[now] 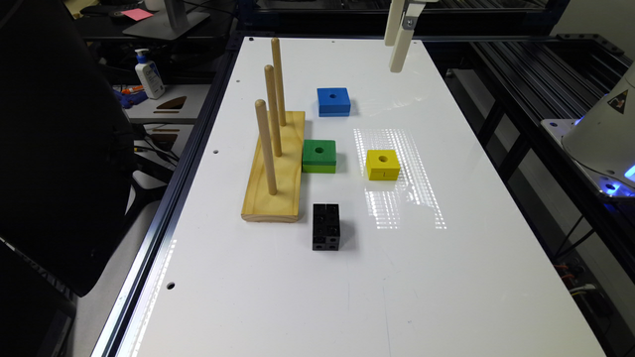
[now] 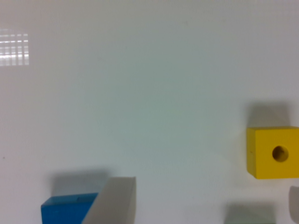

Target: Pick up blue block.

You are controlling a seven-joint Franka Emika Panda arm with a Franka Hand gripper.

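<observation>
My claw [image 1: 400, 44] hangs high over the white table's [image 1: 322, 277] far edge, fingers spread wide, holding nothing. The blue block [image 1: 334, 101] lies flat on the table at about seven o'clock from me, well apart. From it, the green block [image 1: 319, 155] sits at six o'clock against the wooden peg stand [image 1: 276, 168], the yellow block [image 1: 382, 164] at five o'clock.

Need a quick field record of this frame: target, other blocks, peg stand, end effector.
target: blue block, flat on the table, not grasped
other blocks: green block beside the peg stand; yellow block; black block
peg stand: wooden base, three upright pegs, all bare
end effector: raised above the table, toward the exterior view's right of the blue block
</observation>
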